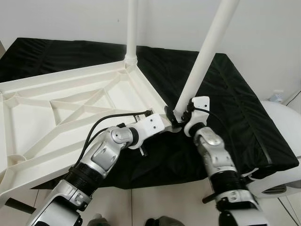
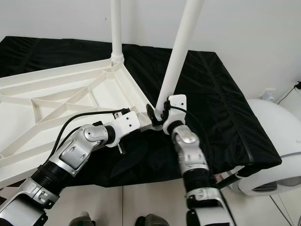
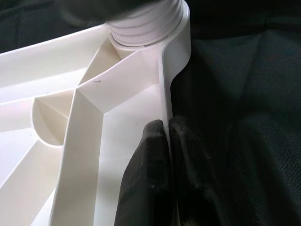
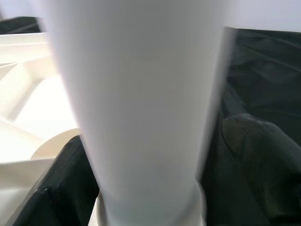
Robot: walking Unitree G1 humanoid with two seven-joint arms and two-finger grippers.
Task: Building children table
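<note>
While one leg [image 1: 132, 28] stands seated in the upturned tabletop [image 1: 56, 108], whose rim is pinched by the left gripper [image 3: 164, 155], a second leg [image 1: 207, 52], clasped by the right gripper [image 1: 181, 120], is judged part-fitted at the near corner; remaining corners are unseen.

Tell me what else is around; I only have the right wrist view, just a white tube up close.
Observer: That tube is a table leg, leaning, its lower end at the near corner of the upturned white tabletop.
Operator: Report the right gripper.
Observer: The right gripper is shut on the table leg near its base.
Operator: Report the left arm.
Observer: The left gripper pinches the tabletop's edge wall, fingers on either side.
Operator: Check the other corners.
Observer: A second leg stands upright in the far corner.
</note>
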